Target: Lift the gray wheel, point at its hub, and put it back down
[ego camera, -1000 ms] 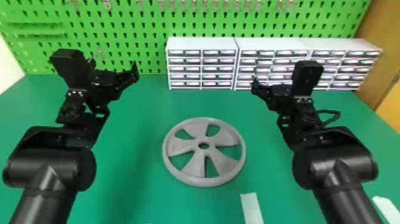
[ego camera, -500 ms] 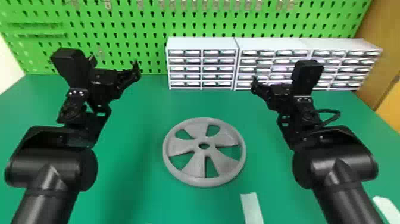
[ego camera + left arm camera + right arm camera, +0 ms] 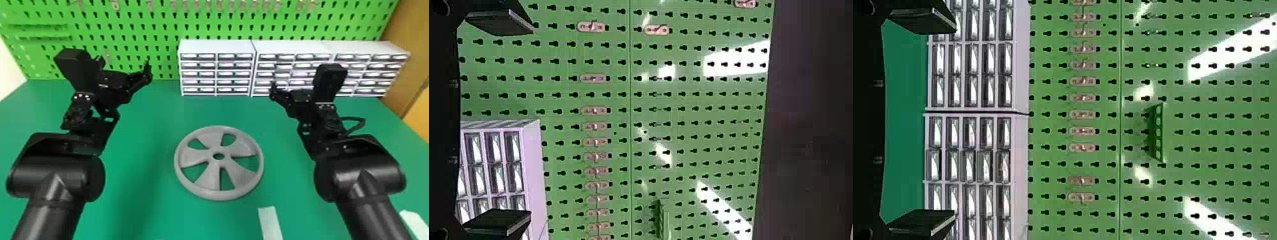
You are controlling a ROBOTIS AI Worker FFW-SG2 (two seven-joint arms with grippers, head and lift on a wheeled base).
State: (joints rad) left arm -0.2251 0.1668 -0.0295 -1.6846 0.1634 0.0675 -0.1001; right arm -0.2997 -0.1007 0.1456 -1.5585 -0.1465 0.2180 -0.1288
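The five-spoked gray wheel (image 3: 195, 156) lies flat, mid-scene, on the green tabletop (image 3: 143, 207); farther left, the left claw (image 3: 146, 72) is released, its fingers spread wide; farther right, the right claw (image 3: 274, 90) is likewise released; white drawer cabinets (image 3: 217, 47) stand at the far side, before a green pegboard (image 3: 159, 30).

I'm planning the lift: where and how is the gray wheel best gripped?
Grip the gray wheel by its rim, probably from above at left and right: it lies flat, and openings between its spokes leave gripping room just inside.
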